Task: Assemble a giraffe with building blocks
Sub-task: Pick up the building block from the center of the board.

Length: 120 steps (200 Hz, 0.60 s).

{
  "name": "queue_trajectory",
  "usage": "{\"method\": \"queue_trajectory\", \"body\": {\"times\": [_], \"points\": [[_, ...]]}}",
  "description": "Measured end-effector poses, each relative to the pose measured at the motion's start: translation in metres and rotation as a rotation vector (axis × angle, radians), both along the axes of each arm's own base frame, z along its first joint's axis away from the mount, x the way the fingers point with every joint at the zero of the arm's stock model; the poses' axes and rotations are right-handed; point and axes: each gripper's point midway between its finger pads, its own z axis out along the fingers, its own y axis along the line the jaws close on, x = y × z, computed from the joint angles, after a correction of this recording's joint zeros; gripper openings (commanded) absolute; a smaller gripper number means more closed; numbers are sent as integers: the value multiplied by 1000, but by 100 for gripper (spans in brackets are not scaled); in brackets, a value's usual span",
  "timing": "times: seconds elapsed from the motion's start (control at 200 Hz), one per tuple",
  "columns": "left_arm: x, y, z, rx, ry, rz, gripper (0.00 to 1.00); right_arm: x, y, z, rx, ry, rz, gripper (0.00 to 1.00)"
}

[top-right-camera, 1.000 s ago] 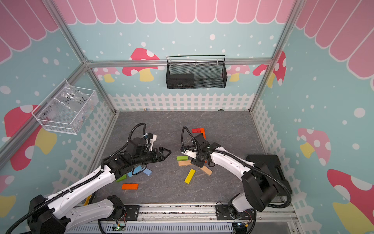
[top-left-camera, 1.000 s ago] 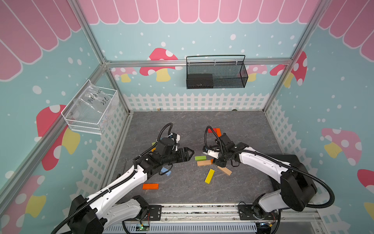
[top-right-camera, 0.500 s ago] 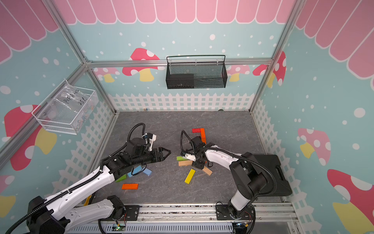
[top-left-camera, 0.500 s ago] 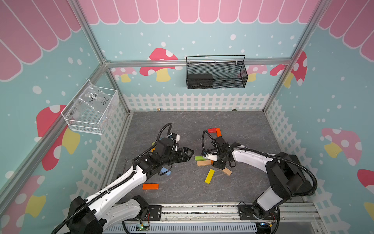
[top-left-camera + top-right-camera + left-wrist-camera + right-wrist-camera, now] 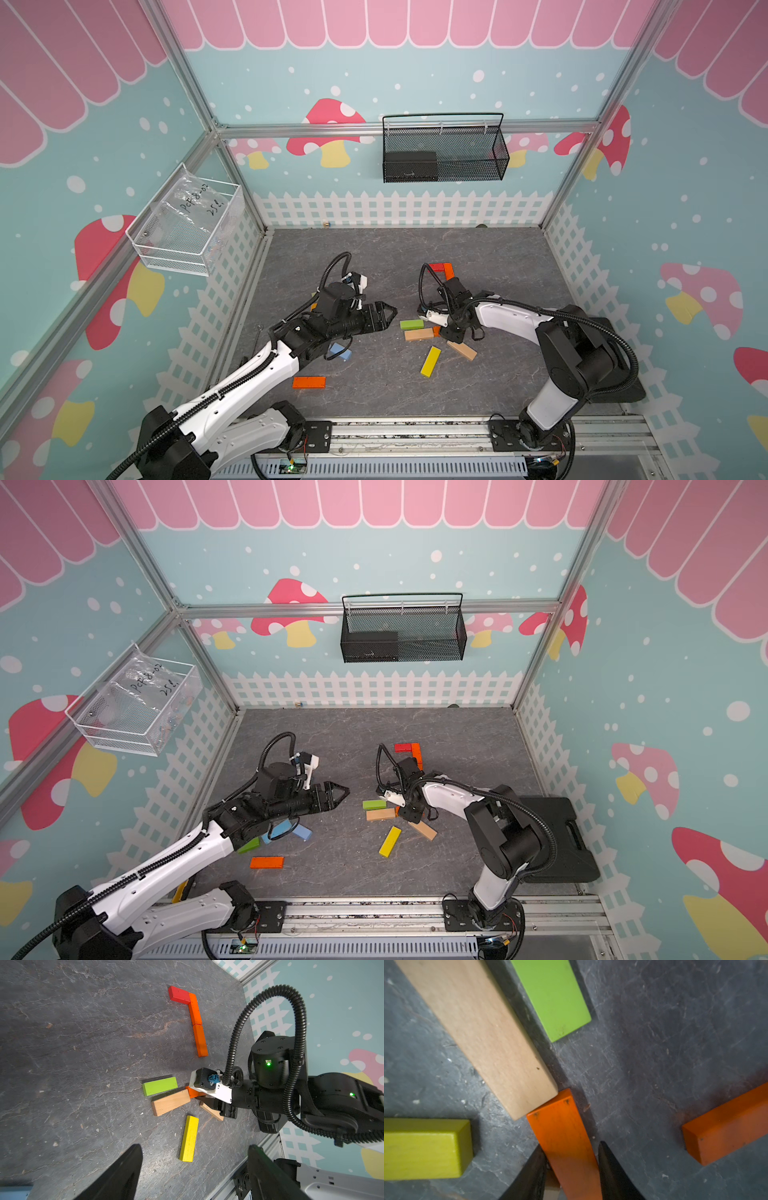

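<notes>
The right gripper (image 5: 571, 1145) is closing its jaws on the sides of a flat orange wooden bar (image 5: 558, 1124) lying on the grey worktop (image 5: 654, 1064), its end touching a plain tan wooden bar (image 5: 483, 1032). The left gripper (image 5: 388, 310) holds its jaws wide apart, empty.

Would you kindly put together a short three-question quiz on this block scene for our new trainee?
1. True or false: the left gripper holds a block.
2. Which block sits between the right gripper's fingers? A. green B. orange C. yellow
3. How many blocks make up the L-shaped row that starts with the red block?
Key: 1. False; its jaws stand wide apart with nothing between them. 2. B, the orange block beside the tan block's end. 3. Three: it and two orange bars.
</notes>
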Motion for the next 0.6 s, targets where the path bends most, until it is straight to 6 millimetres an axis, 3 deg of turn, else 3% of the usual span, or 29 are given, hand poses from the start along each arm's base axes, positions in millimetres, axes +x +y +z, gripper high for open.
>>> {"method": "queue_trajectory", "body": {"times": [0.075, 0.175, 0.405, 0.601], "points": [[0, 1, 1, -1, -6, 0, 82, 0, -1, 0, 1, 4, -25, 30], [0, 2, 3, 0, -13, 0, 82, -1, -2, 0, 7, 7, -64, 30], [1, 2, 3, 1, -17, -2, 82, -18, -17, 1, 9, 25, -180, 23], [2, -1, 4, -9, -20, -10, 82, -5, -22, 27, 68, -34, -359, 24]]}}
